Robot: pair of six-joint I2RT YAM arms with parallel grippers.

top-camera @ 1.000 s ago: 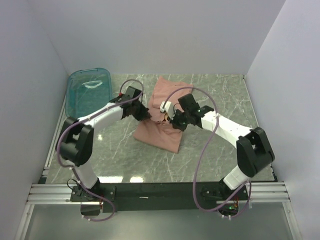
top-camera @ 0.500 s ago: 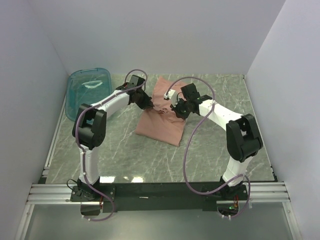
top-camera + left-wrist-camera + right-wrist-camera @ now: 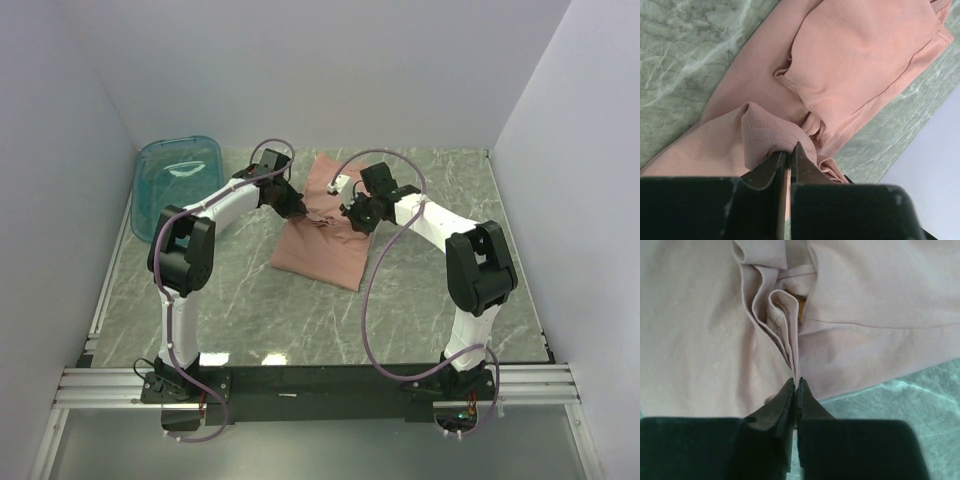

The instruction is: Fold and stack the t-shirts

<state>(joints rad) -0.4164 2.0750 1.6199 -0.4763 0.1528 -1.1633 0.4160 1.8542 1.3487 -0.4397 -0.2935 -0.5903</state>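
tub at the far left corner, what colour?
Teal, see-through tub; shows best in the top view.

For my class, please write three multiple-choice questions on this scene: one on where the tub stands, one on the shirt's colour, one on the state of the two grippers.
1. Where is the tub?
A. At the far left corner of the table
B. At the near right corner
C. On top of the shirt

2. What colour is the t-shirt?
A. White
B. Dusty pink
C. Black

3. How do the left gripper and right gripper stand?
A. Both open above the cloth
B. One open, one shut
C. Both shut on folds of the t-shirt

Answers:
1 A: the tub sits at the back by the left wall.
2 B: the cloth is pink in every view.
3 C: each wrist view shows fabric pinched between closed jaws.
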